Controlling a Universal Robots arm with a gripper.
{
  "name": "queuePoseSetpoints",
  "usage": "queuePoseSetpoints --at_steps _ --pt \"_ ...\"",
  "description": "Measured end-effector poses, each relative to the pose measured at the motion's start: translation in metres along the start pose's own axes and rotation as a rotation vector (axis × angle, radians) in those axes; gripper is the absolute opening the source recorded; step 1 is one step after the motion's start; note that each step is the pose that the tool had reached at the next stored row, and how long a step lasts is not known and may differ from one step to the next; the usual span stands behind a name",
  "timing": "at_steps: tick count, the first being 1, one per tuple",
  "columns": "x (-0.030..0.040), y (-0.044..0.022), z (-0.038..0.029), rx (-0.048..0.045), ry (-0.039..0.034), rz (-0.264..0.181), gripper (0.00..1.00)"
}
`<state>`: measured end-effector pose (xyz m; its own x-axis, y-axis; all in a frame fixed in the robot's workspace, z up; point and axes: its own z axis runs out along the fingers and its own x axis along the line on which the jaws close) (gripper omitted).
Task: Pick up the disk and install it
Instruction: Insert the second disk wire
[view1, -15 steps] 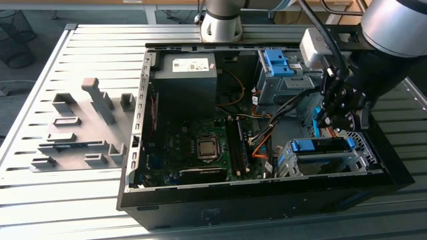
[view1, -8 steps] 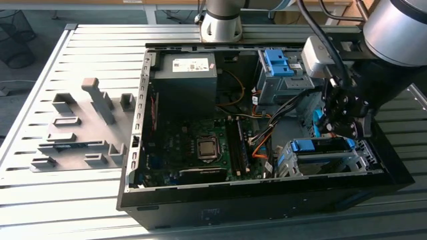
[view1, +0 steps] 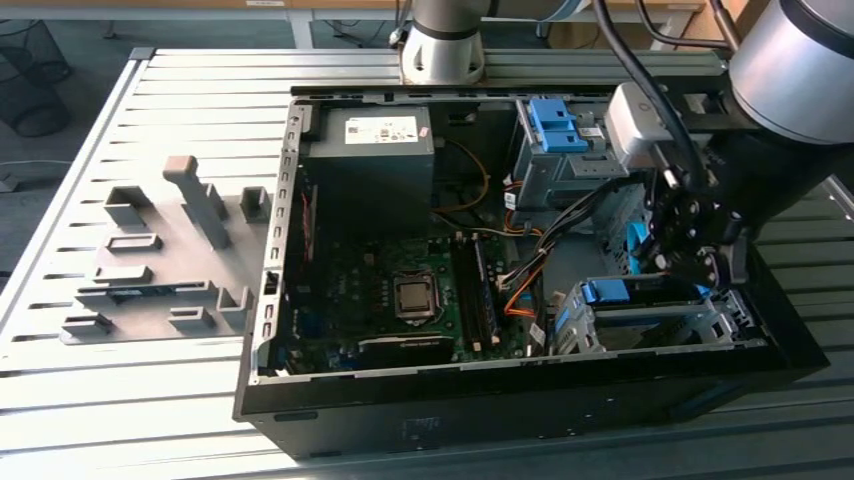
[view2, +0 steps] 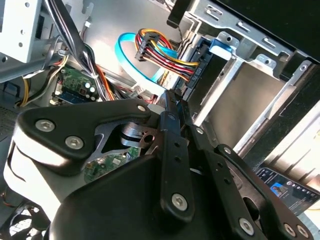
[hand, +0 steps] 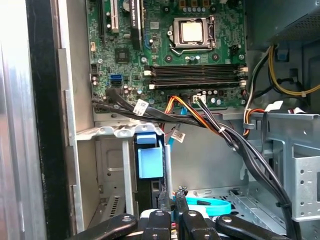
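The disk (view1: 638, 296) stands on edge in the metal drive cage (view1: 594, 330) at the case's corner, on the exterior view's right, its blue rail tab on top. In the first wrist view the disk's blue tab (hand: 150, 159) sits in the cage slot; the second wrist view has the disk (view2: 216, 47) beside the cage wall. My gripper (view1: 694, 268) hangs inside the case just beside that cage. Its fingers are nearly shut, most likely with something thin between them, the gripper (hand: 171, 196) close to the disk's dark edge. In the second wrist view the gripper (view2: 170, 97) points toward the cage.
A black power supply (view1: 367, 150) with a white sticker fills the case's far corner, and the motherboard (view1: 400, 290) lies below it. A bare blue bracket (view1: 554, 125) sits in the upper cage. Loose cable bundles (hand: 200, 117) and a blue flat cable (hand: 212, 206) run near the gripper. A grey fixture (view1: 160, 260) lies on the table.
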<state>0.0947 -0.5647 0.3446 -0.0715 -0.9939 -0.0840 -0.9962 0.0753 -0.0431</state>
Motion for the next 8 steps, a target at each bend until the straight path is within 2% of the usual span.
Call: queuePoseSetpoints --at_steps 8 --pt "0.0052 -0.0003 0.0030 0.0000 0.0002 -0.001 0.16"
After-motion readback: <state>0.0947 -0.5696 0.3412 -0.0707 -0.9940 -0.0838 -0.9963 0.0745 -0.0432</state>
